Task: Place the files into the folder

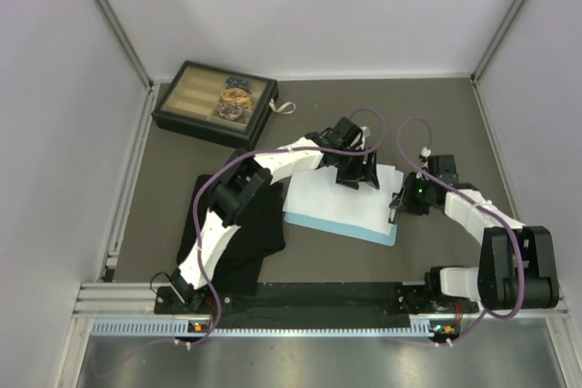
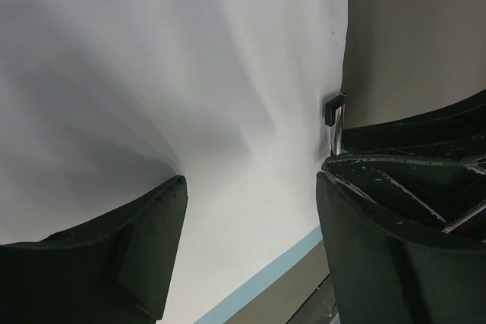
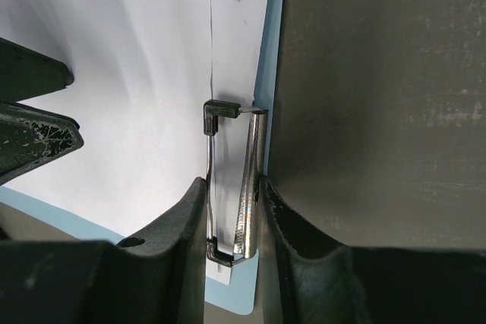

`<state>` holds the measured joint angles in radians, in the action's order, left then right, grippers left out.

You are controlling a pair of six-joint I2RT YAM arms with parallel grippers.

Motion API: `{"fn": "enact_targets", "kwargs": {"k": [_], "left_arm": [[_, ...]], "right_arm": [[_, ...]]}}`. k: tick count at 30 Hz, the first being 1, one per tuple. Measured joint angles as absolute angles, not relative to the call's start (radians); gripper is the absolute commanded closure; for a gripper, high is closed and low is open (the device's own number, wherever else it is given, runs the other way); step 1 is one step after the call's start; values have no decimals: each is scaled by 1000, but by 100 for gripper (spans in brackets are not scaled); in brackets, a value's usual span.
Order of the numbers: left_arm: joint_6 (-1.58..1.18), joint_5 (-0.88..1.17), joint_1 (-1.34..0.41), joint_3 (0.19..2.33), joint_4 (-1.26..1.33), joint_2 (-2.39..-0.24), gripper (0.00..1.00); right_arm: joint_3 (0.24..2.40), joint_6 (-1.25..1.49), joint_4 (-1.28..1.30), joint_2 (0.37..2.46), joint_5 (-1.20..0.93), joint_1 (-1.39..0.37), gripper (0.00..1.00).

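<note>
The white files (image 1: 341,197) lie on the light-blue folder (image 1: 364,233) in the middle of the table. My left gripper (image 1: 356,173) hovers open just over the sheets' far edge; in the left wrist view the paper (image 2: 190,111) fills the frame between the two fingers, with a blue strip of folder (image 2: 266,280) below. My right gripper (image 1: 397,207) is at the folder's right short edge. In the right wrist view its fingers are shut on the silver metal clip (image 3: 247,187), squeezing it, with paper (image 3: 137,111) under it.
A dark compartment box (image 1: 215,102) stands at the back left. A black cloth (image 1: 245,224) lies left of the folder, under the left arm. Grey walls close in both sides and the back.
</note>
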<state>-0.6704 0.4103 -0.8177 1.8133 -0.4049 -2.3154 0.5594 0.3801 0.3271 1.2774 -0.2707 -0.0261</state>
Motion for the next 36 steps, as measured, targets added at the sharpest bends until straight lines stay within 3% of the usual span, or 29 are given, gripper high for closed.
{"fn": "enact_targets", "kwargs": {"k": [29, 35, 36], "left_arm": [[-660, 402, -813, 1821, -413, -2319, 25], [-653, 374, -825, 1805, -402, -2300, 19], [-652, 370, -829, 1802, -401, -2297, 18]], "right_arm": [[488, 441, 252, 1239, -319, 3, 100], [588, 405, 375, 1244, -311, 2, 72], [607, 400, 393, 1242, -310, 2, 63]]}}
